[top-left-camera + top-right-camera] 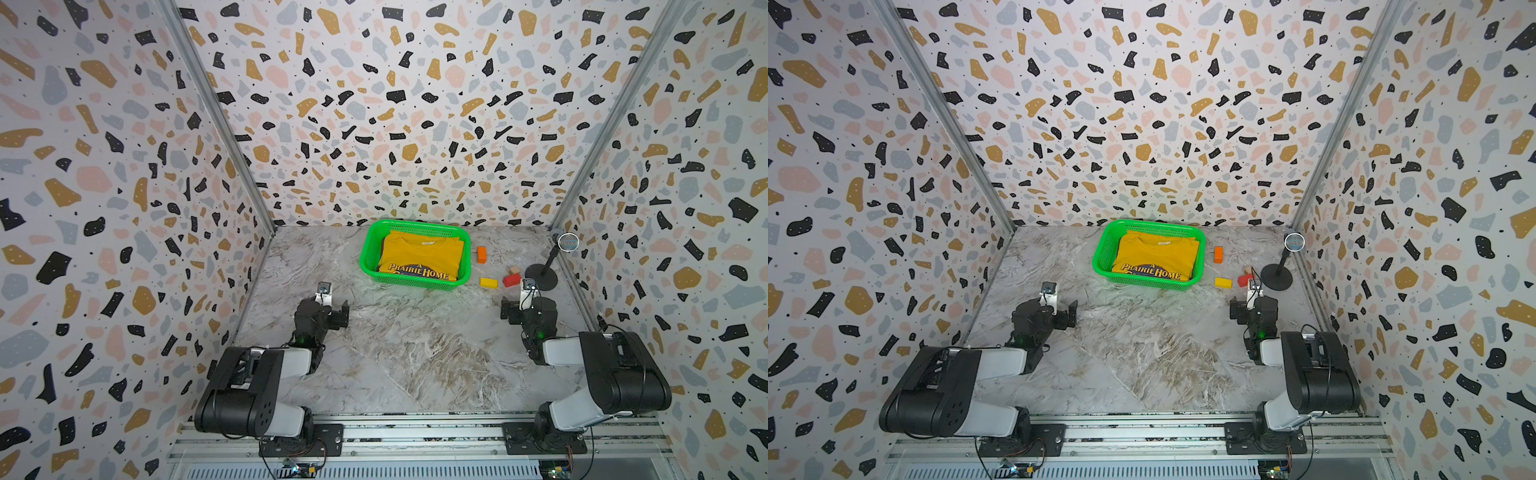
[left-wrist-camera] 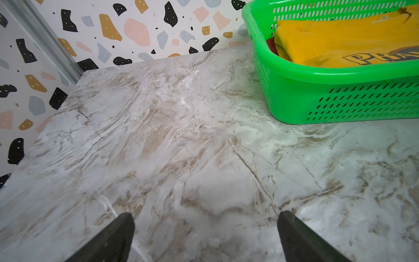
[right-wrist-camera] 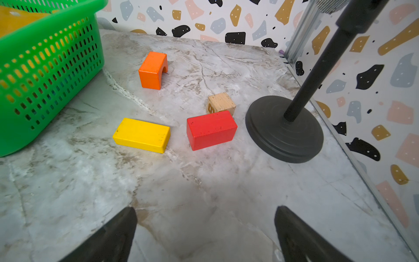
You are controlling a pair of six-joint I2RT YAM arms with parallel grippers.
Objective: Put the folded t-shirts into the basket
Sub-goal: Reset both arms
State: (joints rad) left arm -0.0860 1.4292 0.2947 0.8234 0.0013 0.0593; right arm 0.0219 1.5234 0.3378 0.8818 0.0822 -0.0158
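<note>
Folded t-shirts (image 1: 419, 255) lie in basket (image 1: 363, 253), yellow uppermost. Left gripper (image 2: 205, 236), right gripper (image 3: 205, 231) splayed, empty; best held clear.

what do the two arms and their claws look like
The left arm and right arm match: bulky rounded black joint housings joined by pale grey links, with thin black cables looping out at the bases. Each wrist carries a small white camera mount and a green light. The left claw and right claw have dark fingers tapering to blunt tips.
</note>
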